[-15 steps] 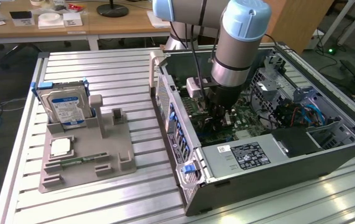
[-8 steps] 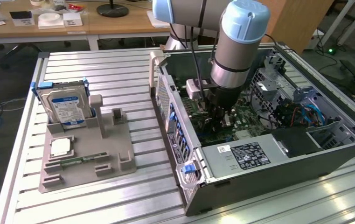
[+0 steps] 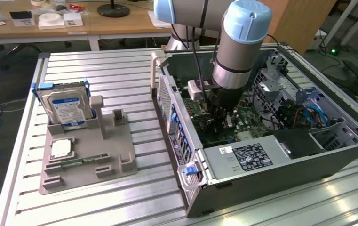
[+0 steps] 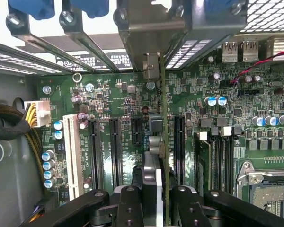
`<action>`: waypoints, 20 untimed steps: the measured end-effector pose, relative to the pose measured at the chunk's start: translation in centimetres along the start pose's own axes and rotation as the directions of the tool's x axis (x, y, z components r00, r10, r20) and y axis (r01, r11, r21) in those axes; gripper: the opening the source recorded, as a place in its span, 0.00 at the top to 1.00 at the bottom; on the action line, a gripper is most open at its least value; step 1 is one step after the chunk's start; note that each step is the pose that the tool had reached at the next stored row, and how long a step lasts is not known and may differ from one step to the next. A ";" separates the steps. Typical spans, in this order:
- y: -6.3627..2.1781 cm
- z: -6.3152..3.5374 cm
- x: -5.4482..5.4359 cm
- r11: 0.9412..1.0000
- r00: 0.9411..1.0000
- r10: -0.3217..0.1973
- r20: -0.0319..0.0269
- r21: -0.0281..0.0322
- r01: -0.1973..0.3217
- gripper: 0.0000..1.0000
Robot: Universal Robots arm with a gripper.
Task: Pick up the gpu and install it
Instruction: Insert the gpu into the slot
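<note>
- Gripping the gpu (image 4: 164, 142) edge-on, the gripper (image 4: 154, 201) has its two dark fingers (image 4: 128, 205) clamped on either side of the card at the bottom middle of the wrist frame, so the jaws are closed on it.
- From that camera the gpu is just a thin green strip running up the centre of the frame, with its silver bracket (image 4: 149, 66) up near the top middle against the case's rear slot area. Can't make out any of the card's face from here.
- It's standing upright over the motherboard (image 4: 255, 113), among the long black expansion slots (image 4: 114, 151); whether it's actually seated in one I honestly can't tell, since the gripper covers the lower end.
- In the exterior view the gripper (image 3: 224, 117) is down inside the open computer case (image 3: 260, 155) right of centre, and the card itself is pretty much lost behind the arm and the dark clutter in there.
- The arm (image 3: 238, 47) comes down nearly vertical from the top middle of the frame, blue-capped joint on top, wrist pointing straight into the case.
- Over on the left of the exterior frame, a grey parts holder (image 3: 88, 160) sits on the slatted table (image 3: 128, 202) with a blue-labelled hard drive (image 3: 66, 108) standing in it.
</note>
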State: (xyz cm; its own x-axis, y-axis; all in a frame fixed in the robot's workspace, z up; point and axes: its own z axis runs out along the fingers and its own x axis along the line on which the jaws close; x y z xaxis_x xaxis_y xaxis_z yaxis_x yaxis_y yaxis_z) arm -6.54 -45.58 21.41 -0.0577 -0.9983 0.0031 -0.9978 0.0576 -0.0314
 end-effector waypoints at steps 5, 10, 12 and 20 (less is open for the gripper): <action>0.00 0.00 0.0 1.000 1.000 0.000 0.000 0.000 0.000 0.72; 0.00 -0.04 0.0 1.000 1.000 0.000 0.000 0.000 0.000 0.66; 0.00 -0.05 0.0 1.000 1.000 0.000 0.001 0.001 0.000 0.59; -0.05 -1.45 0.0 1.000 1.000 0.000 0.000 0.001 0.000 0.59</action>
State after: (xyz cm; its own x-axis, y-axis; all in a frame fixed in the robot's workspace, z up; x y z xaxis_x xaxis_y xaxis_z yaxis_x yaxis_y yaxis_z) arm -6.53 -45.58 22.87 -0.0576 -0.9983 0.0030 -0.9978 0.0575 -0.0327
